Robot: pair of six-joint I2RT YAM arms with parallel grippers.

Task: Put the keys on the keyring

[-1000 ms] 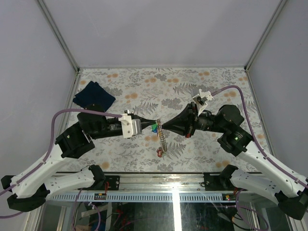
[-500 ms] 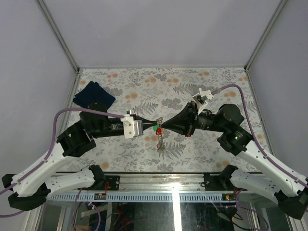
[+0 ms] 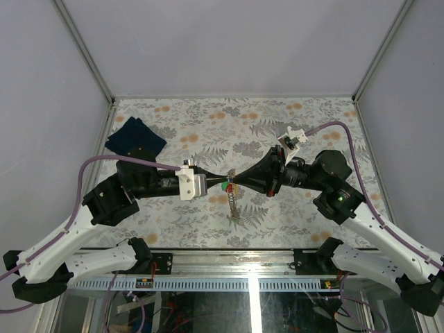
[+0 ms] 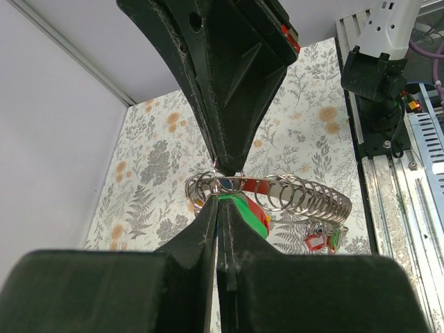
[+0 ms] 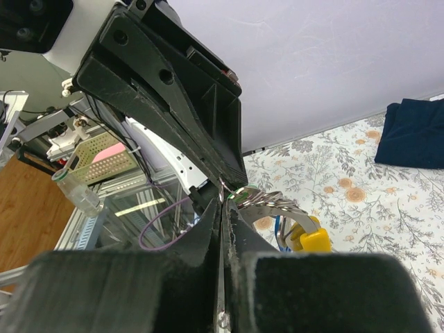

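Note:
My two grippers meet tip to tip above the middle of the table. The left gripper point(image 3: 223, 182) point(image 4: 220, 199) is shut on a key with a green tag point(image 4: 244, 212), a red tag point(image 4: 258, 206) right behind it. The right gripper point(image 3: 235, 182) point(image 5: 223, 199) is shut on the thin wire of the keyring point(image 5: 223, 186) point(image 4: 216, 168). From there a string of silvery rings point(image 4: 298, 194) point(image 3: 234, 201) hangs toward the table, with small red and green tags point(image 4: 320, 241) at its end. A yellow-tagged key point(image 5: 320, 239) and a blue one point(image 5: 280, 232) hang by the right fingers.
A dark blue folded cloth point(image 3: 135, 141) point(image 5: 414, 132) lies at the table's far left corner. The floral tabletop point(image 3: 312, 125) is walled by grey panels on three sides. The metal rail point(image 3: 250, 281) with both arm bases runs along the near edge.
The left gripper has edged right, toward the right gripper's tip. The hanging string of rings has swung and now hangs shorter, with the red tag showing at the tips.

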